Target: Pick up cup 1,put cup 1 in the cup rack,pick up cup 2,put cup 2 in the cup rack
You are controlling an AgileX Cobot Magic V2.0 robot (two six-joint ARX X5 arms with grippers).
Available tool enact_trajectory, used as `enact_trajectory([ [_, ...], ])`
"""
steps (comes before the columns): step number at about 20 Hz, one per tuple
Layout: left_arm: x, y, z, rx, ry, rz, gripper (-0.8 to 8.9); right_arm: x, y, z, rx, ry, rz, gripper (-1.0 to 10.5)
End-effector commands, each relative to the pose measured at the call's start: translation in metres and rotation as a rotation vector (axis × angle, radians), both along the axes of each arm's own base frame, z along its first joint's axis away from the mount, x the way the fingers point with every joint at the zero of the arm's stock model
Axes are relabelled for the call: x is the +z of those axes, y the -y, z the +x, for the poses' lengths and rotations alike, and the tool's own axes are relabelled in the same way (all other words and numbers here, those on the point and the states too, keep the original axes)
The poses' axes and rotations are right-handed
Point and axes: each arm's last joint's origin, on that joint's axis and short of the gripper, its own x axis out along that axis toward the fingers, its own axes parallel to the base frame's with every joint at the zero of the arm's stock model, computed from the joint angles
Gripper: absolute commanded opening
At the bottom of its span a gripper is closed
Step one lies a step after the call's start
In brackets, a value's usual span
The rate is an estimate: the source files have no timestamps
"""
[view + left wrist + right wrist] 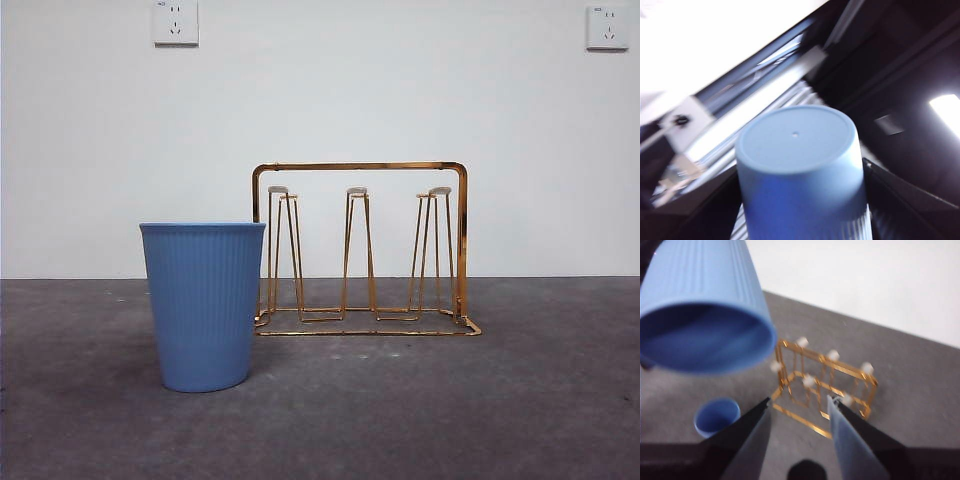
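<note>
One light-blue ribbed cup [800, 165] is held aloft, its base towards the left wrist camera, with my left gripper [800, 205] shut on its sides. The right wrist view shows this cup [700, 305] tilted, mouth open, high above the table. A second blue ribbed cup [203, 305] stands upright on the table, just left of the gold cup rack [360, 250]; it also shows from above [715, 416]. I see a small speck on the base of the held cup. My right gripper [800, 412] hangs open above the rack [825, 385], holding nothing.
The rack's white-tipped prongs [357, 192] stand bare. Dark grey table [480, 400] stretches to the right of the rack and in front of it. A white wall with two sockets [175, 22] closes the back.
</note>
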Motion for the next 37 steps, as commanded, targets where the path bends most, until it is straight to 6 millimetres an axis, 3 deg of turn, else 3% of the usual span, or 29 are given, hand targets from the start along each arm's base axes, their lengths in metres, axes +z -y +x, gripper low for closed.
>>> enact_trajectory([
  [1,-0.005,0.003,0.003,0.066,0.061,0.099,-0.06,-0.006,0.010,-0.010,-0.029,-0.038,-0.042,1.9],
  [6,-0.008,0.015,0.010,0.208,0.104,0.378,-0.06,-0.013,0.030,-0.031,-0.092,-0.080,-0.101,1.9],
  [11,0.011,0.032,0.004,0.469,0.283,0.731,-0.06,-0.017,0.047,-0.050,-0.140,-0.092,-0.109,1.9],
  [17,0.023,0.050,-0.004,0.664,0.451,0.885,-0.06,-0.018,0.057,-0.062,-0.143,-0.081,-0.097,1.9],
  [37,-0.069,0.121,0.061,0.722,0.350,1.095,-0.06,-0.024,0.060,-0.065,-0.143,-0.141,-0.153,1.9],
])
